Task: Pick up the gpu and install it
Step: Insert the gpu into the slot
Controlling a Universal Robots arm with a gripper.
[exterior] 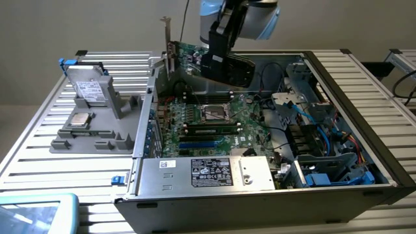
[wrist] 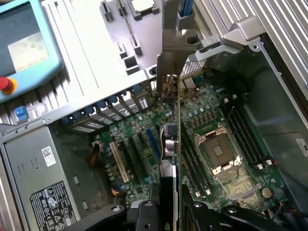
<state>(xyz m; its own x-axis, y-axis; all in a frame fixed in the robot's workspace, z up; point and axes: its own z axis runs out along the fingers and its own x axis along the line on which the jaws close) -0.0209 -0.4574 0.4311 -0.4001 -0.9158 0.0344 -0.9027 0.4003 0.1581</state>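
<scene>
My gripper is shut on the gpu, a green card with a silver end bracket. It hangs upright above the far end of the motherboard, inside the open computer case. In the wrist view the gpu shows edge-on, its bracket near the case's rear slot wall and the card clear of the board. The gripper clamps it from both sides with its black fingers. The expansion slots lie below the card.
A grey fixture tray on the exterior view's left carries a silver labelled drive and a processor chip. The power supply sits at the case's near edge. Blue cables fill its right side. A teach pendant lies at the lower left.
</scene>
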